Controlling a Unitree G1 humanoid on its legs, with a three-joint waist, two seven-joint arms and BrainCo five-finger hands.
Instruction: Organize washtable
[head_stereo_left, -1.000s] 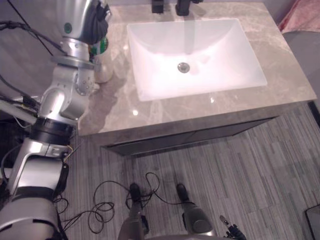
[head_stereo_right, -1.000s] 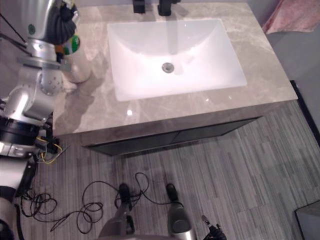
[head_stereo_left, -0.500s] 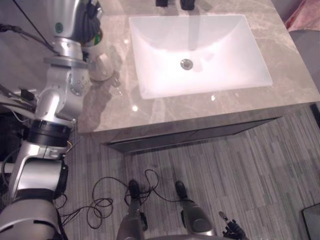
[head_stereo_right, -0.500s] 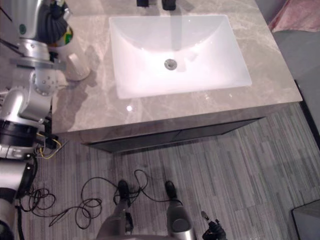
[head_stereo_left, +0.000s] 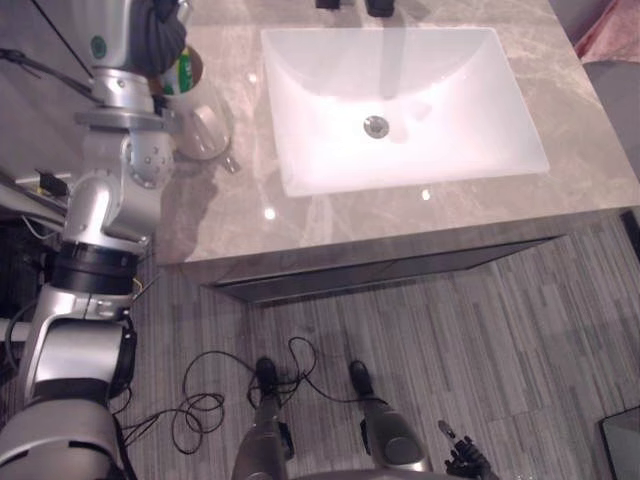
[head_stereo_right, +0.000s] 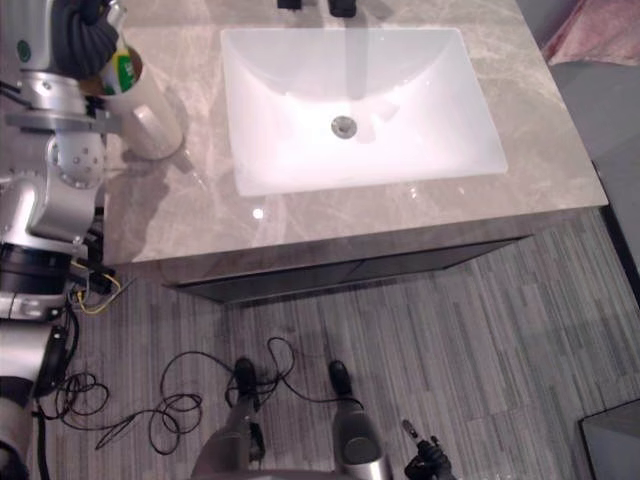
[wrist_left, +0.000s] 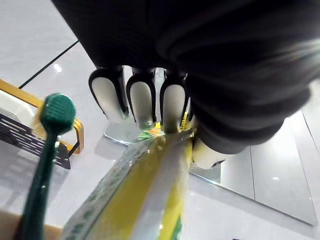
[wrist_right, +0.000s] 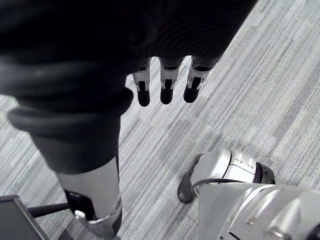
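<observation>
At the counter's far left corner my left hand (head_stereo_left: 150, 35) is up over a pale cup (head_stereo_right: 150, 115), shut on a yellow-green tube (wrist_left: 150, 200). The tube's green end (head_stereo_left: 178, 72) sits at the cup's mouth. In the left wrist view the fingers (wrist_left: 142, 102) curl over the tube, and a green toothbrush (wrist_left: 47, 145) stands beside it. My right hand (wrist_right: 165, 87) hangs low over the striped floor with its fingers straight and nothing in them.
The white sink basin (head_stereo_left: 470, 130) lies in the grey marble counter (head_stereo_left: 400, 215), with a black faucet (head_stereo_left: 378, 8) at its back edge. A gold-framed rack (wrist_left: 70, 145) stands by the wall. A pink cloth (head_stereo_left: 612, 30) lies at far right.
My left hand has moved the tube left and back, so its end now sits at the cup's mouth. The camera has shifted a little. The right hand has stayed still.
</observation>
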